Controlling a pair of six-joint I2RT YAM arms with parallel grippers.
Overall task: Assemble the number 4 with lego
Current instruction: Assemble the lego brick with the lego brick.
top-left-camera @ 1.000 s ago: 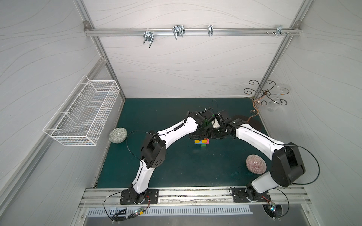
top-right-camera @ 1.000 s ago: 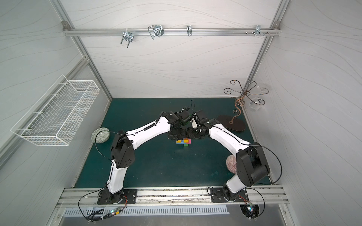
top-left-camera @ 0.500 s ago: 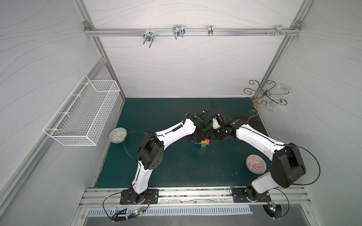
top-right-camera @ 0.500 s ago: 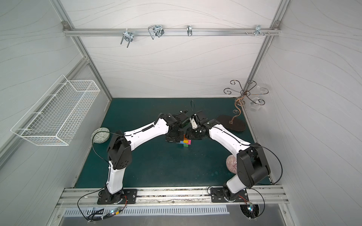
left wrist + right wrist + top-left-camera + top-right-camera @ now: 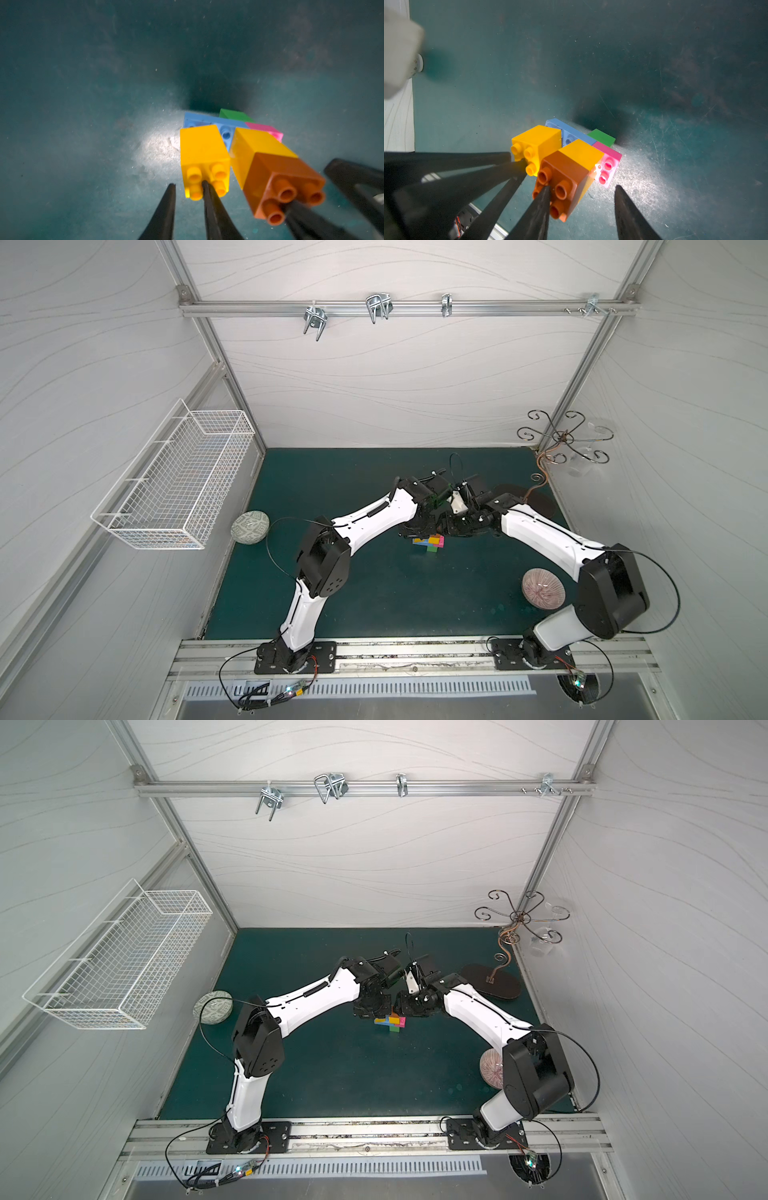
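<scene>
The lego cluster [image 5: 430,541] [image 5: 390,1022] lies on the green mat between my two wrists. It has a blue bar [image 5: 207,121] with a green cube [image 5: 234,115] at its front and a pink cube [image 5: 268,129] at its right end. Two yellow cubes [image 5: 202,145] [image 5: 581,151] and an orange cube [image 5: 562,168] sit on top, studs facing the cameras. My left gripper [image 5: 188,184] stands slightly open and empty, one fingertip [image 5: 204,182] touching the nearer yellow cube's studs. My right gripper [image 5: 582,187] is open, one fingertip [image 5: 546,188] resting on the orange cube's studs and the other clear of the bricks.
A grey-green patterned bowl [image 5: 249,526] lies at the mat's left edge and a pink one [image 5: 543,587] at the right front. A wire basket [image 5: 178,489] hangs on the left wall. A scrolled metal stand with a dark oval base [image 5: 492,986] occupies the back right corner.
The left wrist moved in over the cluster's left end, then eased back a little, so the blue end shows again. Its jaws have parted slightly. The right arm has held still.
</scene>
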